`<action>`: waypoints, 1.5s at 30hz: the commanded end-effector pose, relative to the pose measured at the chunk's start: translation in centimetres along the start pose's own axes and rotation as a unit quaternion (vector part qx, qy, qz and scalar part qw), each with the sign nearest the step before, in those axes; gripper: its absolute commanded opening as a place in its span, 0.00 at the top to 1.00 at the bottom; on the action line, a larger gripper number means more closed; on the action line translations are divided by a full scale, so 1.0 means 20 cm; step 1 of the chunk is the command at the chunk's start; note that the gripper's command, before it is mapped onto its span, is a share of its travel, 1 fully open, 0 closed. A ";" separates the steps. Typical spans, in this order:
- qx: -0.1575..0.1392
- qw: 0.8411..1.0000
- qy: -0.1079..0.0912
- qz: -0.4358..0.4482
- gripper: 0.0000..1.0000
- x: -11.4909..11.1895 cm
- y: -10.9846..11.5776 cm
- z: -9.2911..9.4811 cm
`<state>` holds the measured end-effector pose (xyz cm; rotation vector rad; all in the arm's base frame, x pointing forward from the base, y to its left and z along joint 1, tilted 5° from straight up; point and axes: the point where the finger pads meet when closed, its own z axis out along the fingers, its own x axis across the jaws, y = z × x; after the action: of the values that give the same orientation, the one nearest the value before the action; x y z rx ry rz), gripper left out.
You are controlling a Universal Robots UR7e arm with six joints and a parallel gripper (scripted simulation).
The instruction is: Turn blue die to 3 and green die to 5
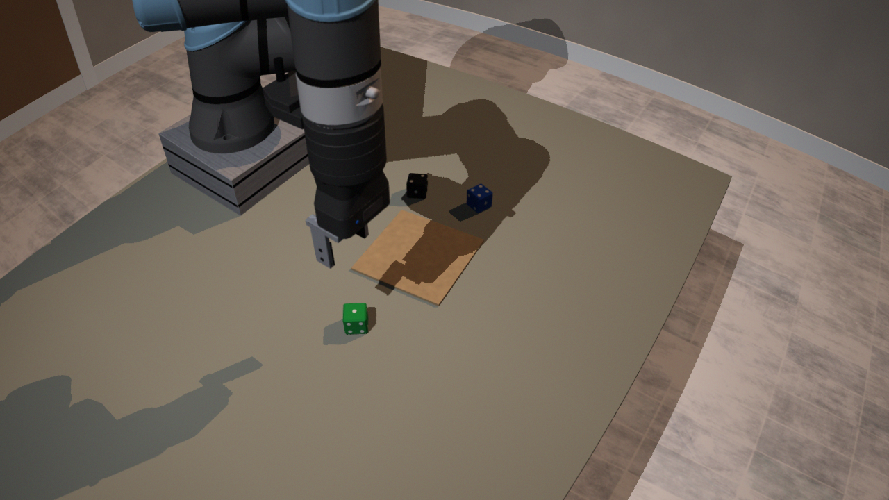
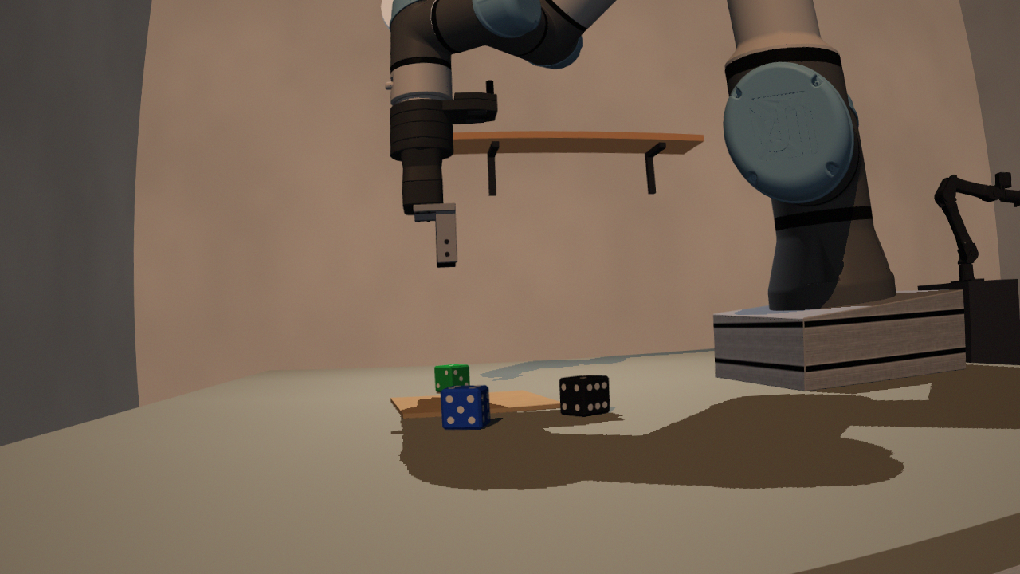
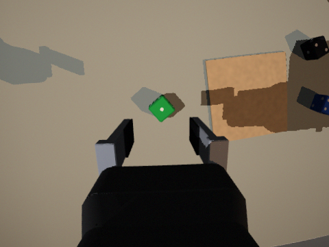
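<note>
The green die (image 1: 355, 318) (image 2: 452, 375) (image 3: 162, 114) lies on the table off the mat, 1 on top; 4 faces the top view. The blue die (image 1: 479, 198) (image 2: 463, 407) (image 3: 320, 103) lies off the mat's far side, 4 on top; 5 faces the exterior view. The black die (image 1: 417, 186) (image 2: 584, 396) (image 3: 314, 49) stands beside it, 2 on top. The tan mat (image 1: 385, 248) (image 2: 523, 399) (image 3: 245, 73) lies flat with no die on it. My gripper (image 1: 344, 250) (image 2: 446, 264) (image 3: 161, 130) is open and empty, high above the table. In the wrist view the green die is turned cornerwise between the finger lines.
The robot's base block (image 1: 233, 167) (image 2: 841, 342) stands on the table (image 1: 497, 373) behind the dice. The table's edge runs along the right in the top view. A shelf (image 2: 578, 141) hangs on the wall. Arm shadows cross the mat and the blue die.
</note>
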<state>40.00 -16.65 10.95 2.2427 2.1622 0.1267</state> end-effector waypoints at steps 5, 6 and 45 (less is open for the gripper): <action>-0.001 1.000 -0.002 -0.004 0.00 0.00 0.00 0.00; -0.001 1.000 -0.002 -0.004 0.00 0.00 0.00 0.00; -0.002 1.000 -0.002 -0.004 0.00 -0.01 0.01 0.51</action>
<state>40.88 -16.48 0.71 2.2309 2.1694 0.1256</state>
